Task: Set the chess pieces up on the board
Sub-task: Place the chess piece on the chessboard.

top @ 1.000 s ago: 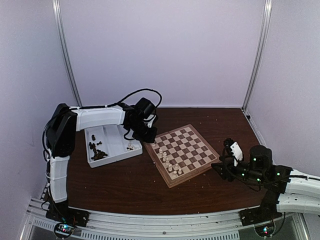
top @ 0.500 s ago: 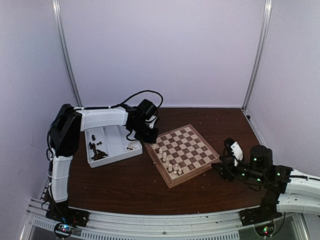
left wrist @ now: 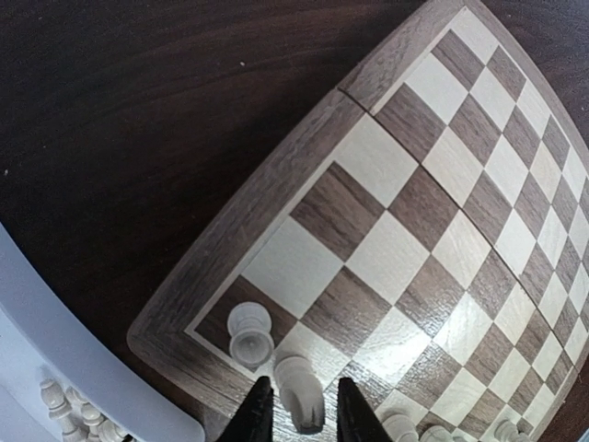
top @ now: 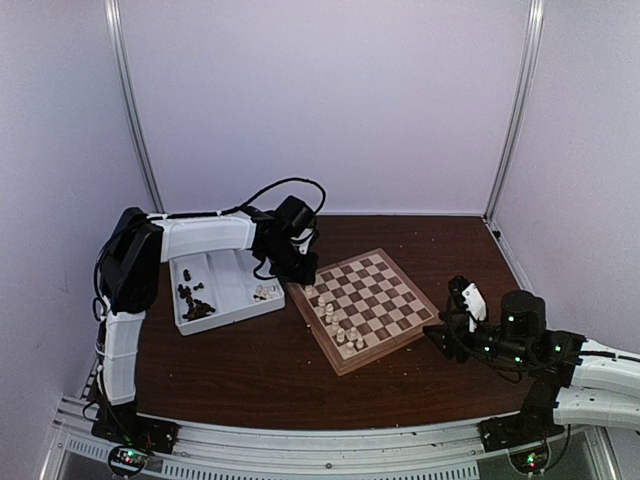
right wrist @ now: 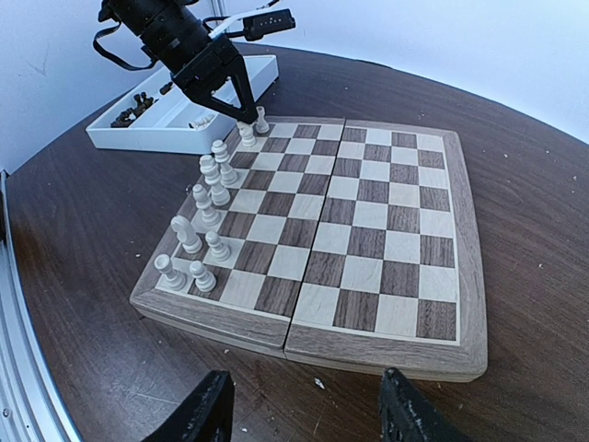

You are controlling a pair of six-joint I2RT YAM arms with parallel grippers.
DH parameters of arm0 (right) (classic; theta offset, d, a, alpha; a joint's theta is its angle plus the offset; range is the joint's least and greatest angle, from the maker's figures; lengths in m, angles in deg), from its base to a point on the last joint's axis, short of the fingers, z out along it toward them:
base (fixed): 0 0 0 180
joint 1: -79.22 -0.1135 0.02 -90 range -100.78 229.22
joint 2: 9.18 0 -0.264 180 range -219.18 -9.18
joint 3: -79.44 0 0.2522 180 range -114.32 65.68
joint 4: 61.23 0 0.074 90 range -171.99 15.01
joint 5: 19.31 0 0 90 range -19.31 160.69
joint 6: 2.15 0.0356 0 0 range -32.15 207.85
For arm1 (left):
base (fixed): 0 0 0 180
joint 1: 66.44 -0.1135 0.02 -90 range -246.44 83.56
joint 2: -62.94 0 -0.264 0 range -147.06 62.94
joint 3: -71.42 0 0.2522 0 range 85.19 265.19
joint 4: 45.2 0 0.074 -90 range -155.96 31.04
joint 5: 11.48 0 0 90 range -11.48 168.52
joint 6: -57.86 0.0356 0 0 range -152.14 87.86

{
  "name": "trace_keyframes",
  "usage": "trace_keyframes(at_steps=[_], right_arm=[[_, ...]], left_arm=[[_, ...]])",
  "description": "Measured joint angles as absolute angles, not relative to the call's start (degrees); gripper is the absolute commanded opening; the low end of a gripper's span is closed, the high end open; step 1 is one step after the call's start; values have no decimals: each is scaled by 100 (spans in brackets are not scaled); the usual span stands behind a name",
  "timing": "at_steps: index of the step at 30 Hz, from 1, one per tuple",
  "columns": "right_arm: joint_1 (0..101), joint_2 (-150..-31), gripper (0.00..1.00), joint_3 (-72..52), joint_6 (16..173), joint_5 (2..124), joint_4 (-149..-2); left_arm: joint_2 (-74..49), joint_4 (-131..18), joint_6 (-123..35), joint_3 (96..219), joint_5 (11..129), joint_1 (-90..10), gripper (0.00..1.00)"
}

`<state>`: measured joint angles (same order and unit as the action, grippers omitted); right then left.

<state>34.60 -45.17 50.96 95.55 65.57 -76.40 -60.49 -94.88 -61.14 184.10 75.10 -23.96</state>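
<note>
Left gripper [left wrist: 302, 387] fingers stand slightly apart around a cream chess piece [left wrist: 299, 403] near the chessboard [left wrist: 386, 249] corner. Right gripper [right wrist: 306, 378] is spread wide and empty.

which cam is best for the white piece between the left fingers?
Left wrist: the piece is close and sharp, standing on a light edge square between the fingers. Right wrist shows it small and distant at the far corner, under those fingers. Top view: too small to make out there.
</note>
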Motion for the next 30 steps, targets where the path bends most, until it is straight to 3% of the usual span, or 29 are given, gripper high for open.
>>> trace_keyframes(at_steps=[8,16,19,24,30], right_arm=[[3460,-4506,55,5096,9555,6557,-7642],[3460,-4502,55,5098,9555,6557,-7642],[3460,-4486,55,5098,9555,6557,-7640],[3460,-4484,55,5098,9555,6559,-7642],[3460,-4484,55,5098,9555,6557,-7642]], left_arm=[[-6049,-9499,-6122,18432,7469,-2394,9],[-6052,-9501,-6122,18451,7460,-2388,8],[-6052,-9501,-6122,18462,7449,-2383,9],[-6054,-9503,-6122,18506,7438,-2383,21],[-6054,-9516,-6120,18574,7438,-2379,23]])
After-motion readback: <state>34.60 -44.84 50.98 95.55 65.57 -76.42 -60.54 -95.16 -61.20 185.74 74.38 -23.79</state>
